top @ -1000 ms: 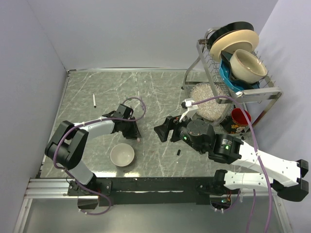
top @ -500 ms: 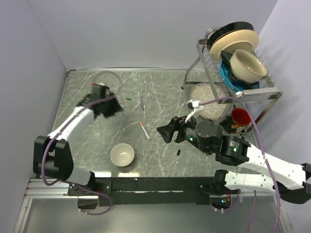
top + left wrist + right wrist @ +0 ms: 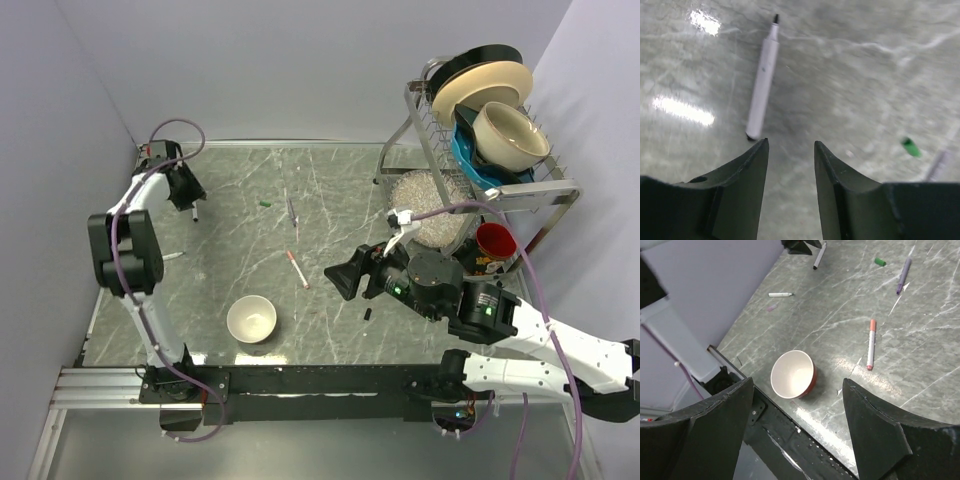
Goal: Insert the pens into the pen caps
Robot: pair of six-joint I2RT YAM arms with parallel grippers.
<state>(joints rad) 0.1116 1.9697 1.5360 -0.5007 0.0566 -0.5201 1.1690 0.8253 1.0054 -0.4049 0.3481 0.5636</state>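
My left gripper [image 3: 187,198] is at the far left back of the table, open and empty, its tips [image 3: 790,142] just short of a white pen with a black tip [image 3: 762,77]. A green cap [image 3: 265,204] lies to the right of it, beside a grey-purple pen [image 3: 291,212]. In the middle lies a pen with red ends [image 3: 297,269], and a short white pen [image 3: 172,257] is near the left wall. A black cap [image 3: 367,315] sits below my right gripper [image 3: 345,280], which hovers open and empty [image 3: 796,381] above the table.
A white bowl with a red outside [image 3: 251,319] stands near the front edge. A dish rack [image 3: 492,190] with plates and bowls fills the back right, with a clear tub [image 3: 428,210] and a red cup [image 3: 493,240] under it. Walls close the left and back.
My left arm has swung from the middle of the table to the back left corner and its jaws have opened. The red-ended pen now lies uncovered in the middle. The right arm shifted slightly.
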